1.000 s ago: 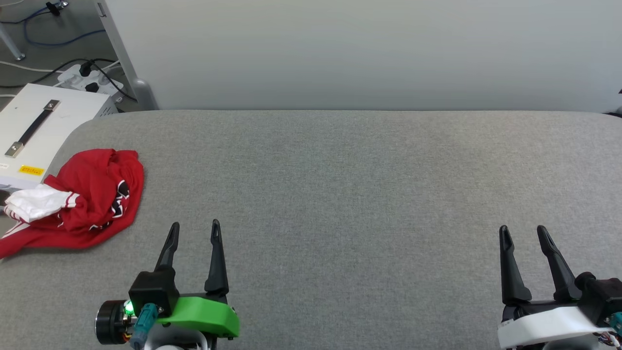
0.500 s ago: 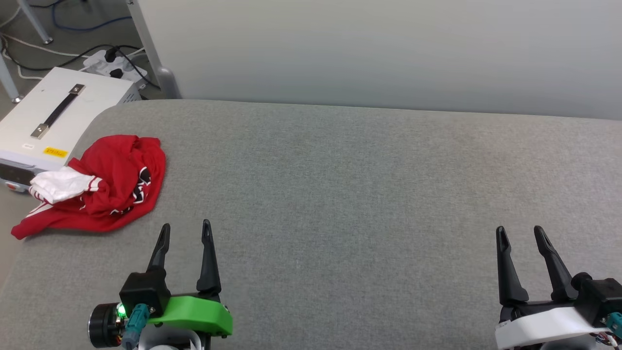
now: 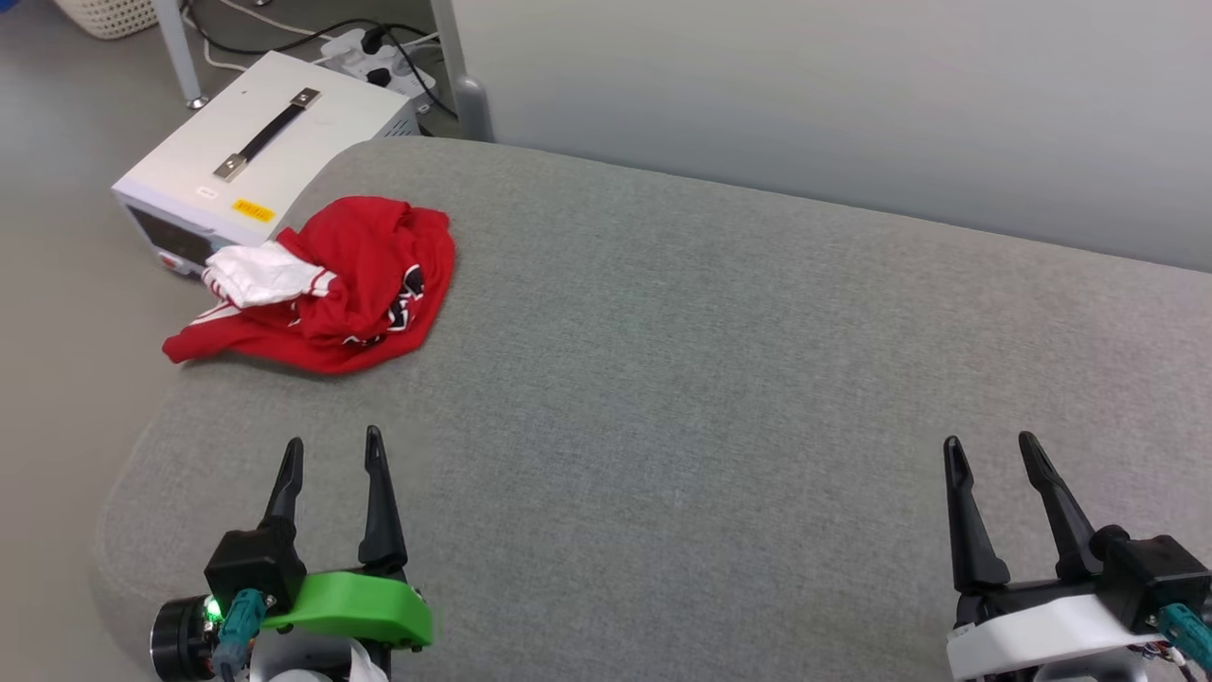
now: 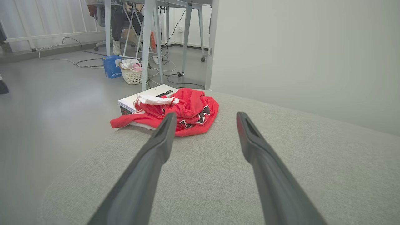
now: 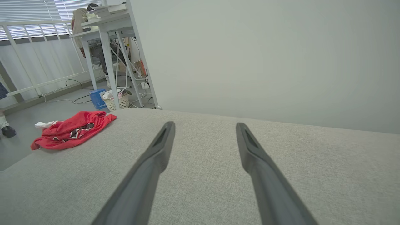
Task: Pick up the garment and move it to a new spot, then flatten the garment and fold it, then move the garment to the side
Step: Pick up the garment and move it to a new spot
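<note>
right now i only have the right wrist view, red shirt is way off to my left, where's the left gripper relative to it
Observer: In the head view the left gripper is open and hangs short of the garment, with bare grey surface between them.
Operator: anything near the shirt i can't see
Observer: A white box with a black handle sits on the floor just beyond the garment. I cannot tell if they touch.
</note>
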`<state>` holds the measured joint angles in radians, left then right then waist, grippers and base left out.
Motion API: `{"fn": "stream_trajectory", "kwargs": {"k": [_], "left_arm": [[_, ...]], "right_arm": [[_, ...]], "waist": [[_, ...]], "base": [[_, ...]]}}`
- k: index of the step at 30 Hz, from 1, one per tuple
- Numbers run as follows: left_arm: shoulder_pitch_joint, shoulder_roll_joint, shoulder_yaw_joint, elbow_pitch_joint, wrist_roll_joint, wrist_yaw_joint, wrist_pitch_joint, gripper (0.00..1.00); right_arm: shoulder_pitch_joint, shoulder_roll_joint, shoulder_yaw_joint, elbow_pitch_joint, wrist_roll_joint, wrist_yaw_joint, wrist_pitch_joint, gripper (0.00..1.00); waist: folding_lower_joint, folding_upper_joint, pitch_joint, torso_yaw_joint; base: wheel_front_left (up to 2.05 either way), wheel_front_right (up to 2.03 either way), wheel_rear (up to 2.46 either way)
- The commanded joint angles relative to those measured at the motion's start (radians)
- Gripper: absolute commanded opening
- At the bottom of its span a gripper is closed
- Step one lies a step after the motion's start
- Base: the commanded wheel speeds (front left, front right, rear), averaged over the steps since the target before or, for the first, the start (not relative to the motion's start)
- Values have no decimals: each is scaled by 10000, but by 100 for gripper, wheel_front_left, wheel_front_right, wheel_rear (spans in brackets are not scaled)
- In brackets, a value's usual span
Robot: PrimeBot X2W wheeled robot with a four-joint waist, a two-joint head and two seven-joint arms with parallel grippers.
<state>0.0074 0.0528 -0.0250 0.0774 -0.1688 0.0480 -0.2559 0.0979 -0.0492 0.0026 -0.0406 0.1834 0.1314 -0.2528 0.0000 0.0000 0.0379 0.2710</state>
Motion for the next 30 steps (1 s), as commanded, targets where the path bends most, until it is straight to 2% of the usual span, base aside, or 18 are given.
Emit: {"fn": "stream_trajectory", "kwargs": {"k": [1,9,15,24,30], "left_arm": [[-208,-26,50,8,-105,-10,-59,100],[-273,-26,87,85,-286,-58,-59,100],[-241,-26,151,141,-404,-52,-59,100],[-232,-26,184,267,-598,-36,-59,100],[-1140,-26,529,658,-519,-607,-59,100]], "right_arm": [[-173,-10,53,-77,-111,-7,-90,100],[-230,-10,196,-159,-171,-7,-90,100],[-273,-10,296,-159,-223,-7,-90,100],[-280,-10,336,-148,-268,-7,-90,100],[-428,-10,444,-190,-425,-7,-90,100]], "waist": [[0,0,186,625],[0,0,238,1634],[0,0,265,2089],[0,0,240,2279],[0,0,478,2027]], "base": [[0,0,0],[0,0,0],[0,0,0],[0,0,0],[0,0,0]]}}
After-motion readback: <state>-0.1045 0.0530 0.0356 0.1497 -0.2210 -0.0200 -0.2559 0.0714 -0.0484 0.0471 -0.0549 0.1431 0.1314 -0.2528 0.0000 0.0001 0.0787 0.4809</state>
